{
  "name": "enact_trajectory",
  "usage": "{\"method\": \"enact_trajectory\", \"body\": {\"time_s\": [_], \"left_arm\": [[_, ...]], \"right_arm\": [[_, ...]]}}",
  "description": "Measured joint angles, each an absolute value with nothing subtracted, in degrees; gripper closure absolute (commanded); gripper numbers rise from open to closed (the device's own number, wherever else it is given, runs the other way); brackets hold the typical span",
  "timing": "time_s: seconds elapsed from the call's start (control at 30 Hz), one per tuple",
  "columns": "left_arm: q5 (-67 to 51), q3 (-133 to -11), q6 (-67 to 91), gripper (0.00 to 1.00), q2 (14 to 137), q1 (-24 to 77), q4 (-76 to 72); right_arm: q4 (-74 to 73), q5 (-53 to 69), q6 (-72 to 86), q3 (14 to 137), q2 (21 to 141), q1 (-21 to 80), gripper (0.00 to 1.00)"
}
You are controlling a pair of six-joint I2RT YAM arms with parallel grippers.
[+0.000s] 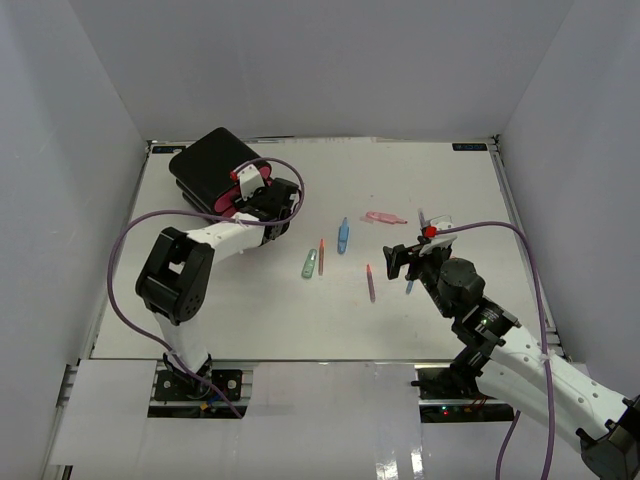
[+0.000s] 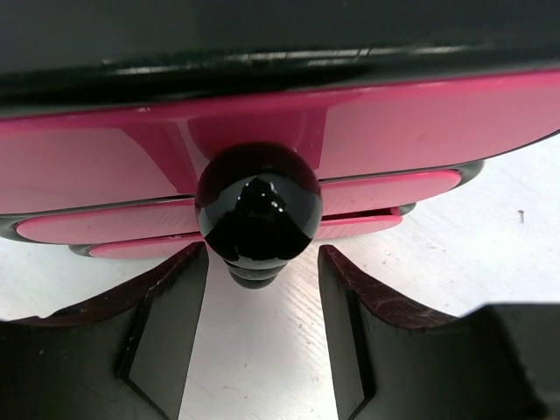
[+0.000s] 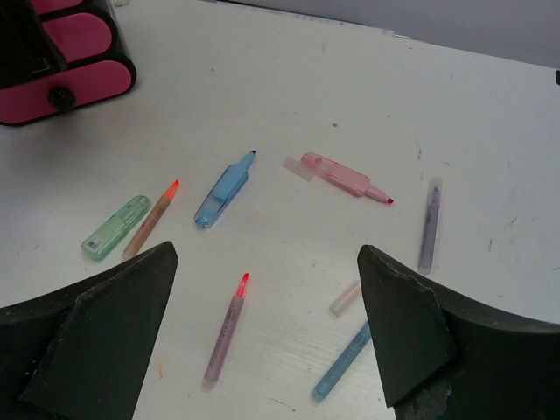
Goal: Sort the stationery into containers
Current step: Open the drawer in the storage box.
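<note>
The black drawer box (image 1: pixel 208 163) with pink fronts (image 2: pixel 402 131) stands at the far left. My left gripper (image 1: pixel 256 196) is open right at it; in the left wrist view its fingers (image 2: pixel 166 324) flank the space just below a black round knob (image 2: pixel 257 203) without closing on it. Loose stationery lies mid-table: a green piece (image 3: pixel 116 227), an orange pen (image 3: pixel 150 219), a blue highlighter (image 3: pixel 222 190), a pink highlighter (image 3: pixel 346 178), a purple pen (image 3: pixel 429 227), a red-tipped pen (image 3: pixel 227 328) and a blue pen (image 3: pixel 343 360). My right gripper (image 1: pixel 405 262) is open and empty above them.
A small pale cap (image 3: pixel 345 297) lies beside the blue pen. The drawer box also shows at the top left of the right wrist view (image 3: pixel 79 52). White walls enclose the table on three sides. Purple cables loop over both arms.
</note>
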State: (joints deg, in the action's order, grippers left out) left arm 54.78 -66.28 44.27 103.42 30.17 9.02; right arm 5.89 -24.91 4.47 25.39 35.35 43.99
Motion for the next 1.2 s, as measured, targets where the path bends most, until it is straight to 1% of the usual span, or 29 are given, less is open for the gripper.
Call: {"method": "enact_trajectory", "body": {"time_s": [0.37,0.5,0.83,1.0,1.2], "left_arm": [[55.09,-66.52,44.84,0.37,103.81,29.39,10.07],[55.18,-67.11,44.75,0.41,103.81,29.30,10.09],[55.13,-67.70,44.56,0.67,103.81,29.30,10.41],[54.94,-67.70,45.78,0.70,103.63,29.39,11.18],[54.11,-68.03,48.29,0.68,102.80,30.57,14.79]], "right_arm": [[5.89,-24.53,4.47,25.39,35.48,43.99,0.10],[5.89,-24.03,4.47,25.36,36.03,43.99,0.10],[5.89,-23.86,4.49,25.36,35.99,43.99,0.10],[5.89,-23.83,4.49,25.36,35.94,43.99,0.10],[5.89,-23.81,4.51,25.32,35.29,43.99,0.10]]}}
